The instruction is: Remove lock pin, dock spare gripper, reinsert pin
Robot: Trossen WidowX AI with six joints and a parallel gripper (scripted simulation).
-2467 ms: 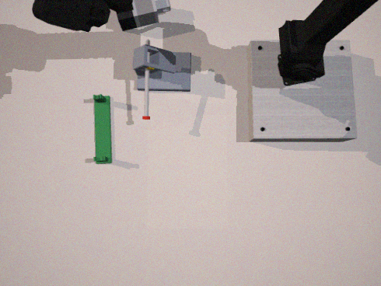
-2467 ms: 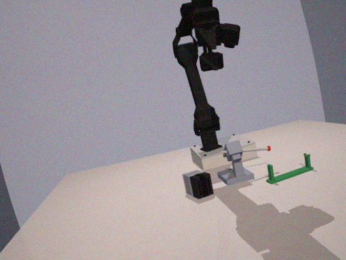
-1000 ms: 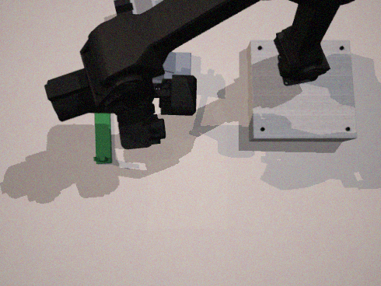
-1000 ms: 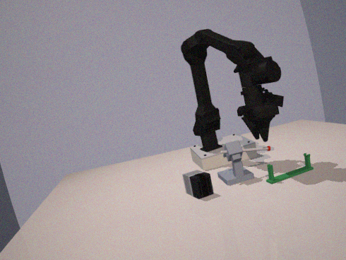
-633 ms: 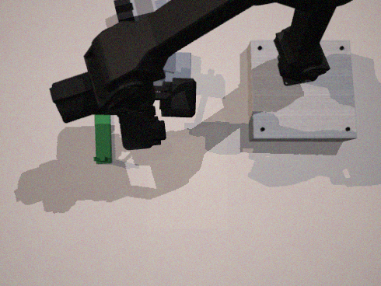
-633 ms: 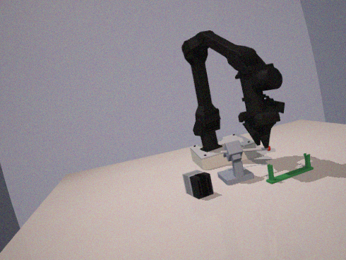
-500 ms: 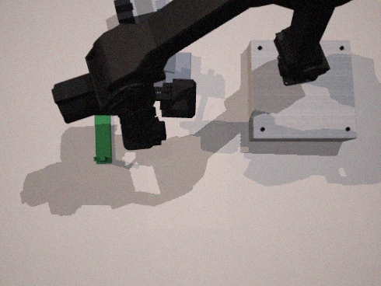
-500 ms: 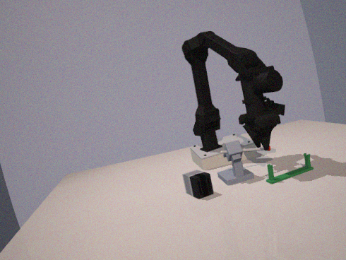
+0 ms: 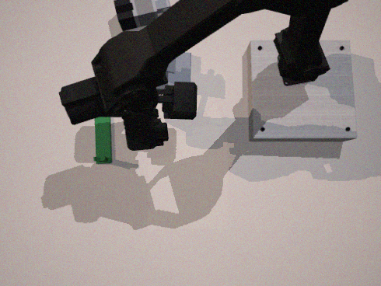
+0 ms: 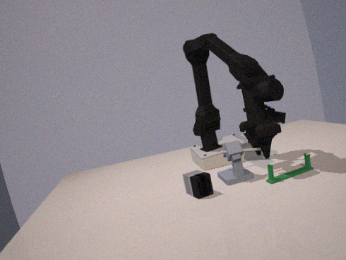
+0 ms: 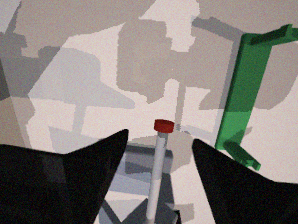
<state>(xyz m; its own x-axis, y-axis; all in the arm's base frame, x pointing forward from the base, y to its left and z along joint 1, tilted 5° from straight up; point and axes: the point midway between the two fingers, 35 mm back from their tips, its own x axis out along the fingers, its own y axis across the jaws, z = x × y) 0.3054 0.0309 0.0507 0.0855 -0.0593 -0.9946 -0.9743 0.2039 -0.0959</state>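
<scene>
With the pin running through the mount and out beyond it, we should centre our gripper, fingers apart, around its shaft behind the red head, then draw straight away from the mount.

Place: a robotics lab or test bench, by the look of it; which of the two, I cannot tell.
My arm: black and jointed, its foot on a pale block with dark bolt holes.
Table: a plain, pale top under me.
Fixtures: a grey stand and a green rack, like bench test pieces.
Walls: bare, grey-blue, with nothing homely or shop-like showing.
</scene>
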